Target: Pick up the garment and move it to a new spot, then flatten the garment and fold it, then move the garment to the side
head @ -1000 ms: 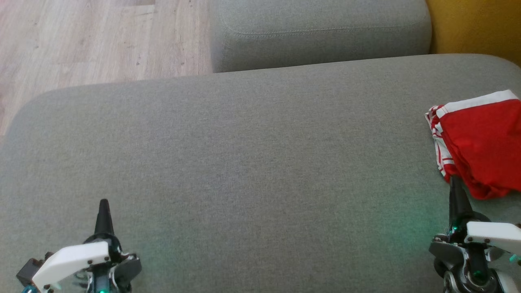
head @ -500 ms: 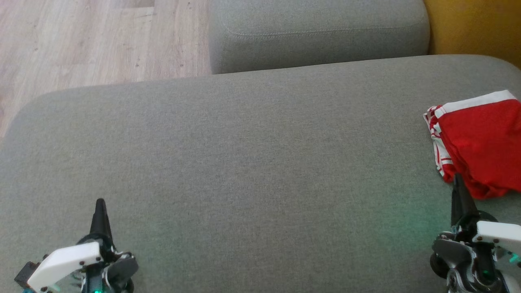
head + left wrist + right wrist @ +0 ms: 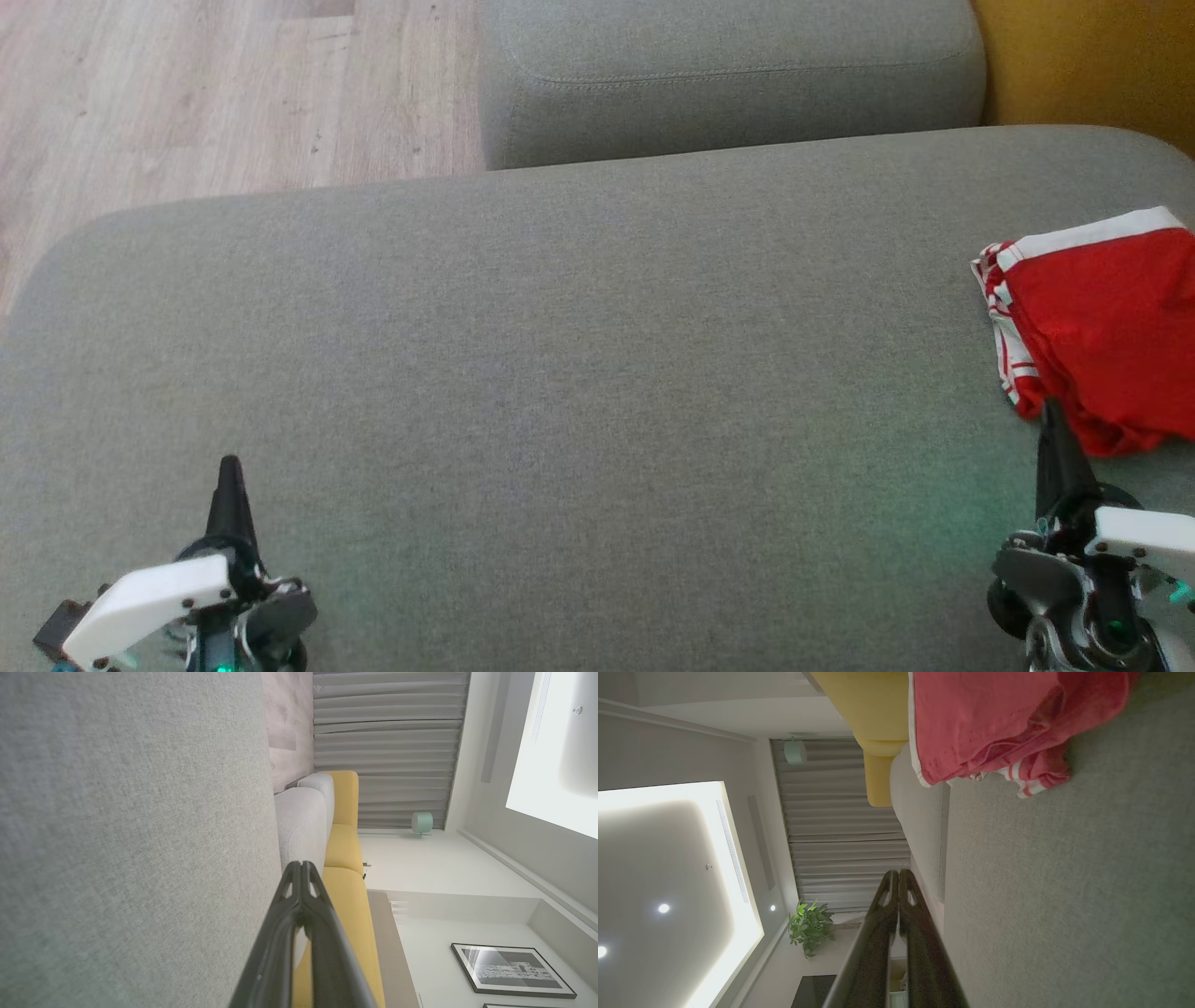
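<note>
The garment [image 3: 1102, 327] is a red piece with white stripes, folded into a small bundle at the right edge of the grey cushion [image 3: 560, 373]. The right wrist view shows the garment [image 3: 994, 728] at the top. My right gripper [image 3: 1053, 411] is shut and empty, its tip just below the garment's near corner. Its own camera sees the right gripper [image 3: 899, 873] with fingers pressed together. My left gripper [image 3: 230, 464] is shut and empty at the lower left, far from the garment, and in its wrist view the left gripper [image 3: 301, 864] shows closed fingers.
A second grey cushion [image 3: 728, 75] lies beyond the main one. Wooden floor [image 3: 215, 93] is at the far left, a yellow sofa [image 3: 1092, 56] at the far right. The cushion's left edge curves down near my left arm.
Both grippers have hardly moved in the head view since a second ago. The garment has not moved.
</note>
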Tool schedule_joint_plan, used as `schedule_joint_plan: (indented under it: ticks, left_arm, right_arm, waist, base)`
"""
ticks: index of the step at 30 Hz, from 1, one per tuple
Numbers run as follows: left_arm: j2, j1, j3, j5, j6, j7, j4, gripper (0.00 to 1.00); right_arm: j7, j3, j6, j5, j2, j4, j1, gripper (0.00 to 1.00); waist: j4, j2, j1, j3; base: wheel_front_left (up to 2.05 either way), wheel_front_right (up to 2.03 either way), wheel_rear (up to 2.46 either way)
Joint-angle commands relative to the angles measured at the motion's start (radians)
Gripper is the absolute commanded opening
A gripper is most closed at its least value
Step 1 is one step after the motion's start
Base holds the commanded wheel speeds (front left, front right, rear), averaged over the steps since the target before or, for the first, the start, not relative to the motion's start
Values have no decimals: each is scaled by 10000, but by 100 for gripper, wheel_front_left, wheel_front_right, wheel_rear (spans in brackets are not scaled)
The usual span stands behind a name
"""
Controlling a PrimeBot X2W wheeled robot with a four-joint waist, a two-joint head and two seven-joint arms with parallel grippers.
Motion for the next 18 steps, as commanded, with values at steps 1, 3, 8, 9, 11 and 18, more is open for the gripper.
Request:
schedule_joint_plan:
  ticks: [1, 3, 8, 9, 11, 18]
  left_arm:
    - [89, -480, 366, -55, -67, 82, -367, 0]
    - [89, -480, 366, -55, -67, 82, -367, 0]
    - [89, -480, 366, -54, -67, 82, -367, 0]
    - [89, -480, 366, -54, -67, 82, -367, 0]
    - [89, -480, 366, -55, -67, 82, -368, 0]
    - [89, -479, 365, -56, -67, 81, -368, 0]
  right_arm:
    - [59, 182, -7, 51, -99, -382, -554, 0]
    - [61, 179, -7, 49, -97, -382, -554, 0]
    - [66, 173, -7, 44, -93, -381, -555, 0]
    - [67, 172, -7, 42, -92, -381, -555, 0]
    - [69, 169, -7, 40, -90, -381, -555, 0]
    - [76, 161, -7, 34, -84, -381, -556, 0]
  waist:
    - [0, 0, 0, 1]
    - [0, 0, 0, 1]
    - [0, 0, 0, 1]
    - [0, 0, 0, 1]
    - [0, 0, 0, 1]
    - [0, 0, 0, 1]
  base:
    - [0, 0, 0]
    - [0, 0, 0]
    - [0, 0, 0]
    - [0, 0, 0]
    - [0, 0, 0]
    - [0, 0, 0]
